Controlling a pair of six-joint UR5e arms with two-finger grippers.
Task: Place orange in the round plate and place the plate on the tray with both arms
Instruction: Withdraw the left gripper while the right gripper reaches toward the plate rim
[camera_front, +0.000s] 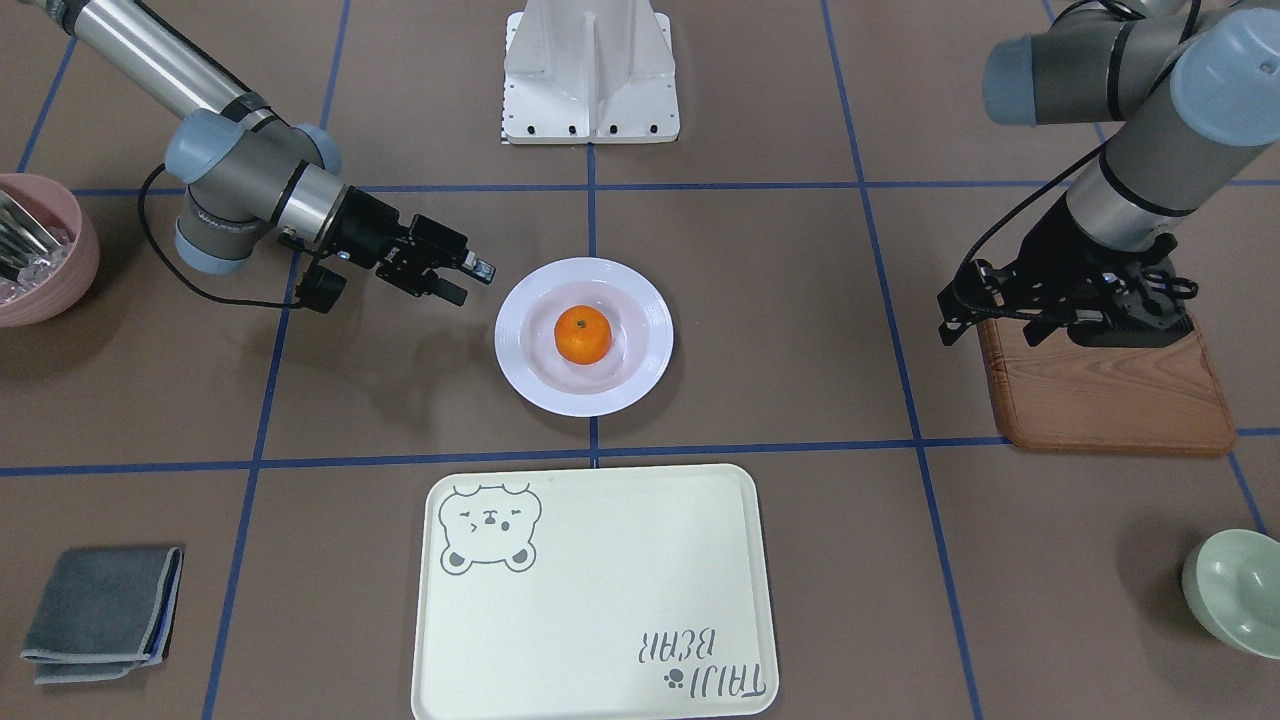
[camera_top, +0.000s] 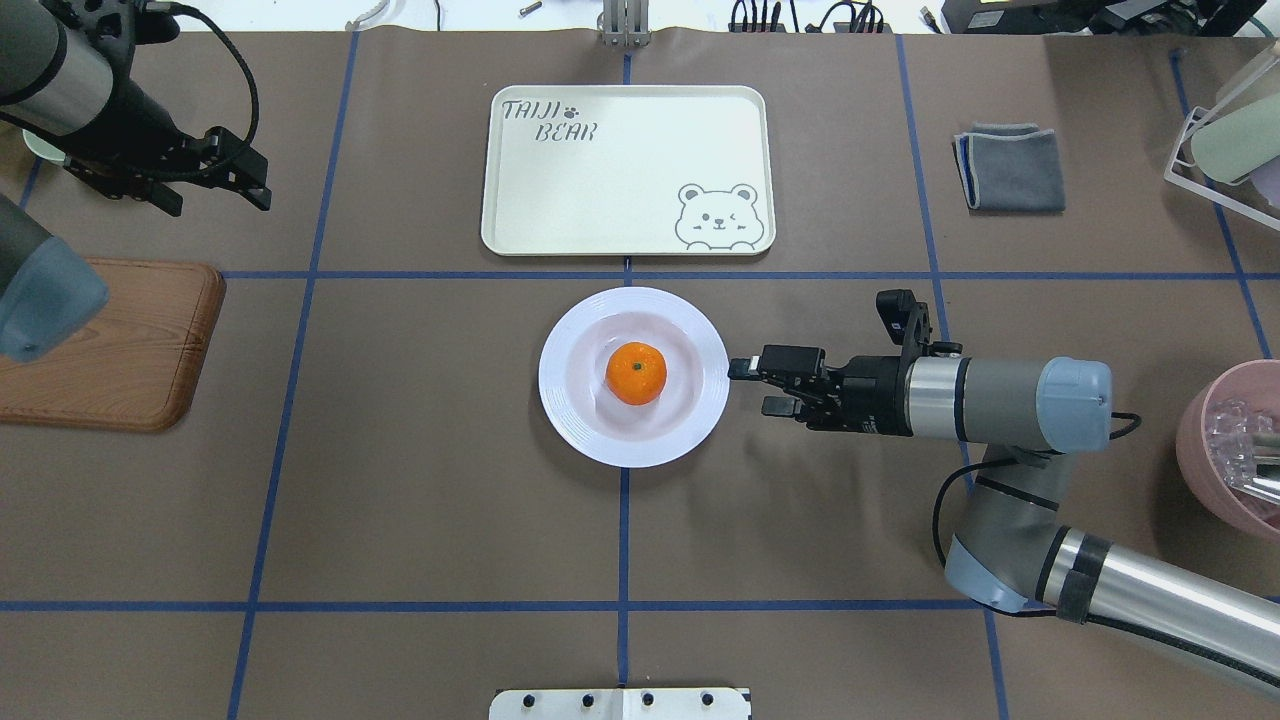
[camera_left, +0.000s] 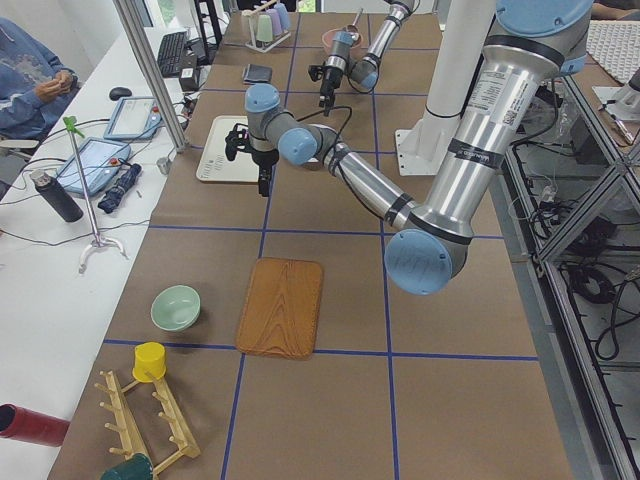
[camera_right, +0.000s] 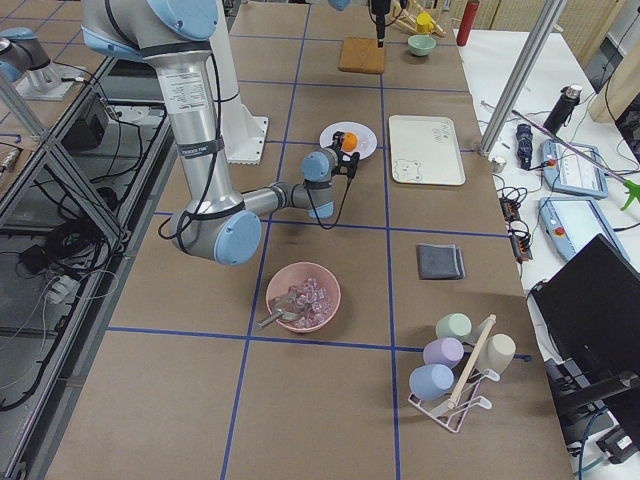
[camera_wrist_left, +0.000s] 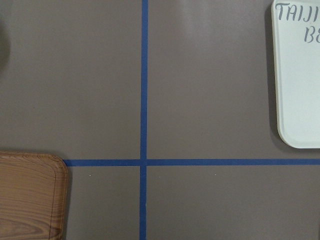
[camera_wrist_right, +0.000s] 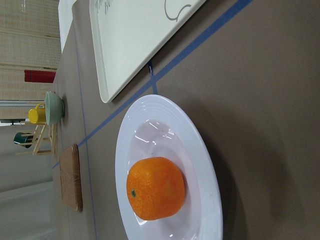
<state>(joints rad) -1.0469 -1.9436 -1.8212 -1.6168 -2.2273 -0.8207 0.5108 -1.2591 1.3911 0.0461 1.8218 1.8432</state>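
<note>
At the bench's centre we see the dimpled orange (camera_top: 636, 373) in the glossy ridged round plate (camera_top: 690, 425), near the smooth rectangular tray (camera_top: 620, 190). The right gripper (camera_top: 752, 386) is parted beside the plate's rim; the left gripper (camera_top: 200, 170) is parted too.

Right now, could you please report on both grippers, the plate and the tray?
Right gripper open, empty, just off the rim of the round plate. Left gripper near the wooden board, jaws open. Orange in plate; tray bare, nothing between them.
</note>
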